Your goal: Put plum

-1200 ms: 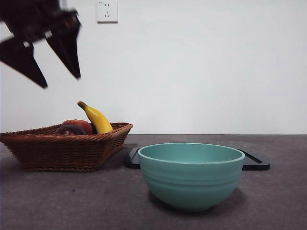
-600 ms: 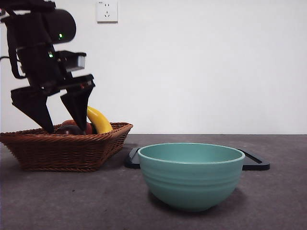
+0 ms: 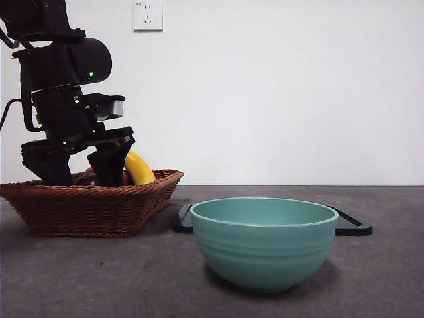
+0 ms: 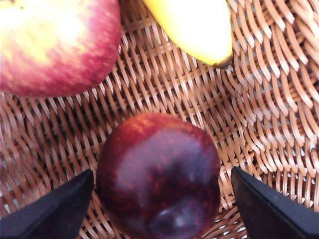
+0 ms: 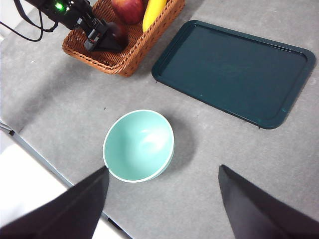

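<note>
Wicker basket (image 3: 93, 209), brown, on the grey table (image 3: 99, 278), at one end. Contents: one yellow banana (image 3: 138, 167), one red-and-yellow apple (image 4: 55, 45), one dark red fruit. Mint-green bowl (image 3: 264, 242), upright, nearest the front camera. Dark green rectangular tray (image 5: 234, 69), flat, beyond the bowl and just beside the basket. White wall socket (image 3: 148, 15).
</note>
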